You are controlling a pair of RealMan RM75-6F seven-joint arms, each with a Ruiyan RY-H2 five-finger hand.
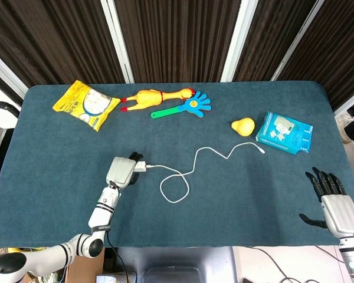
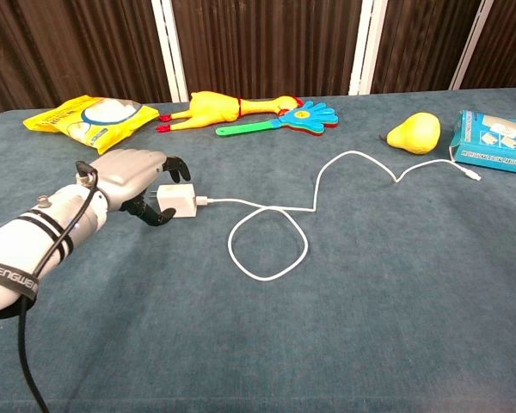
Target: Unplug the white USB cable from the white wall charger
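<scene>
The white wall charger (image 1: pixel 140 167) (image 2: pixel 178 201) lies flat on the blue table left of centre. The white USB cable (image 1: pixel 176 177) (image 2: pixel 269 243) is plugged into its right side, makes one loop and runs off to the right. My left hand (image 1: pixel 121 170) (image 2: pixel 135 181) sits at the charger's left end, fingers arched over the top and thumb under the near side, the prongs showing between them. Whether it grips the charger is unclear. My right hand (image 1: pixel 334 204) hovers at the front right table edge, fingers spread and empty, seen only in the head view.
Along the back lie a yellow snack bag (image 1: pixel 85 104) (image 2: pixel 90 115), a rubber chicken (image 1: pixel 155 96) (image 2: pixel 217 107) and a blue hand clapper (image 1: pixel 189 105) (image 2: pixel 303 119). A yellow pear toy (image 1: pixel 243 126) (image 2: pixel 415 132) and a blue box (image 1: pixel 284 132) (image 2: pixel 497 141) sit by the cable's free end (image 1: pixel 261 151).
</scene>
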